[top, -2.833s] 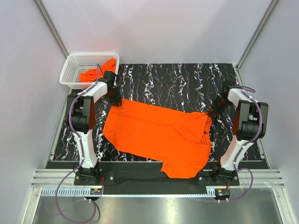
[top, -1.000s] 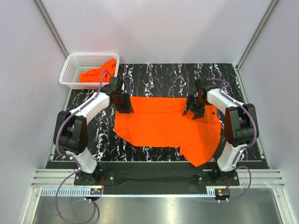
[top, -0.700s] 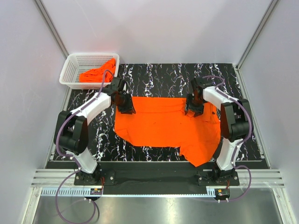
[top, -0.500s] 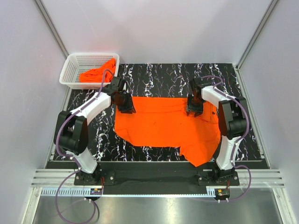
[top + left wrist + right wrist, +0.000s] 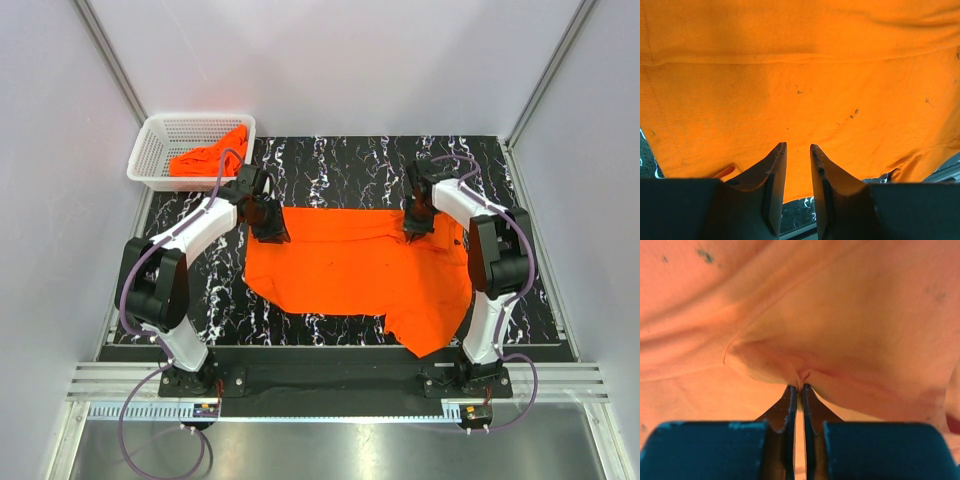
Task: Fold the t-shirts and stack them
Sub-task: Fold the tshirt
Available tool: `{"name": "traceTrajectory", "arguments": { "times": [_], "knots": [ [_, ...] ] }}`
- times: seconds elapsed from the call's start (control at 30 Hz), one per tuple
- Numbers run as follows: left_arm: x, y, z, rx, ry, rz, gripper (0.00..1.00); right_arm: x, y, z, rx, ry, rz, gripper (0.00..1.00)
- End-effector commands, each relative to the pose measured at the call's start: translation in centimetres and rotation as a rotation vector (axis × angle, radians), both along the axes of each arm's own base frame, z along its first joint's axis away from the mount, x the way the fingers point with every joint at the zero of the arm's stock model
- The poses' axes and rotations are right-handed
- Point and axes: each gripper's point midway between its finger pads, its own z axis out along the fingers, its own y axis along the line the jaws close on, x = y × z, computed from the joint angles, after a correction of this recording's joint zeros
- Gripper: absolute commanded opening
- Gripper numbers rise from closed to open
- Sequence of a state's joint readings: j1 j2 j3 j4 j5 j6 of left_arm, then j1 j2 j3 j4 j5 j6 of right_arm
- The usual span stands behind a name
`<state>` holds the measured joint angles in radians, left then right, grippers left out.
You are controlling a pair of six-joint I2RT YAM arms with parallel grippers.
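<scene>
Since a moment ago the right gripper has closed, and it now pinches a small pucker of the bright orange cloth t-shirt near its far right edge. The shirt lies partly folded on the black white-veined table (another orange one sits in the basket). The left gripper is at the shirt's far left corner, jaws narrowly apart, with no cloth visibly pinched between them.

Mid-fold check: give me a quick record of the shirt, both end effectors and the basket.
shirt: on table, partly folded, far side folded over, near right flap reaching the near edge
left end effector: at shirt's far left corner, jaws slightly apart, grip unclear
right end effector: shut, pinching a pucker of shirt near its far right edge
basket: far left, holds second shirt, crumpled
</scene>
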<state>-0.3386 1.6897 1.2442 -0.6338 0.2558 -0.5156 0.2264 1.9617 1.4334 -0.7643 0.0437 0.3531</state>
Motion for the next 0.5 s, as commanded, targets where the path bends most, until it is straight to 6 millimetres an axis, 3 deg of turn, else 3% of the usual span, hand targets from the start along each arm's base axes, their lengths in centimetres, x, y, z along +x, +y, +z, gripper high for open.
{"name": "traceTrajectory", "arguments": {
  "times": [0.0, 0.23, 0.47],
  "knots": [
    [1.7, -0.3, 1.5, -0.02, -0.063, -0.011, 0.3, -1.5, 0.8, 2.2, 0.06, -0.006, -0.038, 0.02],
    [2.6, -0.1, 1.4, -0.019, -0.06, 0.003, 0.3, -3.1, 1.7, 4.2, 0.133, -0.007, -0.101, 0.0],
    [3.7, 0.1, 1.0, -0.018, -0.055, 0.021, 0.3, -4.9, 2.0, 3.6, 0.164, 0.047, -0.165, 0.0]
  ]
}}
